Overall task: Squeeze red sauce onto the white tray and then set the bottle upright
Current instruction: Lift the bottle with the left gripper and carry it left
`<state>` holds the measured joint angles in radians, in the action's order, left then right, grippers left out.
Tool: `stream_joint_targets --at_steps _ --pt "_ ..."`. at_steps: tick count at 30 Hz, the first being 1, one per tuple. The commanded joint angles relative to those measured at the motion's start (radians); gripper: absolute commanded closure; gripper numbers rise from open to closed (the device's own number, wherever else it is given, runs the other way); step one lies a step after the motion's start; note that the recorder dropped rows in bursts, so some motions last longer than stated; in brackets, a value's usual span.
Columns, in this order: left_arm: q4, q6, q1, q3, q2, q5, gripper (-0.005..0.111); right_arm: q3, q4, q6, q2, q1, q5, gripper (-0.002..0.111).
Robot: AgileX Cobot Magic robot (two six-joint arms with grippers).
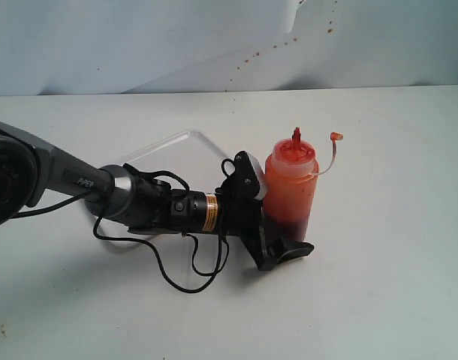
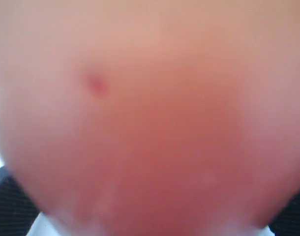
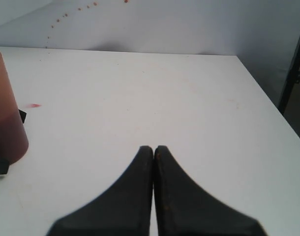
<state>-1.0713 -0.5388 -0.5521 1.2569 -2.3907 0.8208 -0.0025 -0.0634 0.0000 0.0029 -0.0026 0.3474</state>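
Note:
The bottle (image 1: 291, 187) stands upright on the table, red nozzle up, with its tip cap (image 1: 335, 137) hanging off on its tether. Dark red sauce (image 1: 294, 219) sits low inside it. My left gripper (image 1: 293, 238) reaches in from the left and is open around the bottle's lower body, one black finger (image 1: 289, 251) in front and the other hidden behind. The bottle's blurred orange wall (image 2: 150, 118) fills the left wrist view. Behind the left arm lies the white tray (image 1: 185, 136), mostly covered by it. My right gripper (image 3: 154, 147) is shut on nothing above bare table, beside the bottle (image 3: 5, 113).
A small red smear (image 3: 34, 105) marks the table near the bottle. Red splatter dots (image 1: 248, 61) run along the back wall. The table's right edge (image 3: 268, 93) drops off beside the right gripper. The left arm's black cable (image 1: 176, 281) loops over the table in front.

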Motion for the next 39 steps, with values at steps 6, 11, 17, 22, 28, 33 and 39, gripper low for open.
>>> stream_joint_targets --at_steps 6,11,17,22,28,33,39 --pt "-0.001 -0.006 -0.006 0.005 0.004 0.02 0.002 0.003 -0.011 0.0 -0.003 -0.008 -0.006 0.108" --pt "0.028 -0.006 -0.006 0.005 0.004 0.072 0.002 0.003 -0.011 0.0 -0.003 -0.008 -0.006 0.108" --pt "0.154 -0.006 -0.01 0.005 0.004 0.014 0.003 0.003 -0.011 0.0 -0.003 -0.008 -0.006 0.108" --pt "0.146 -0.011 -0.01 0.005 0.004 -0.016 0.027 0.003 -0.011 0.0 -0.003 -0.008 -0.006 0.108" --pt "0.074 -0.023 -0.01 0.005 0.007 -0.006 0.106 0.003 -0.011 0.0 -0.003 -0.008 -0.006 0.108" --pt "-0.018 -0.068 -0.002 0.005 0.075 -0.015 0.106 0.003 -0.011 0.0 -0.003 -0.008 -0.006 0.108" --pt "-0.315 -0.498 0.064 -0.044 0.331 -0.023 0.107 0.003 -0.011 0.0 -0.003 -0.008 -0.006 0.108"
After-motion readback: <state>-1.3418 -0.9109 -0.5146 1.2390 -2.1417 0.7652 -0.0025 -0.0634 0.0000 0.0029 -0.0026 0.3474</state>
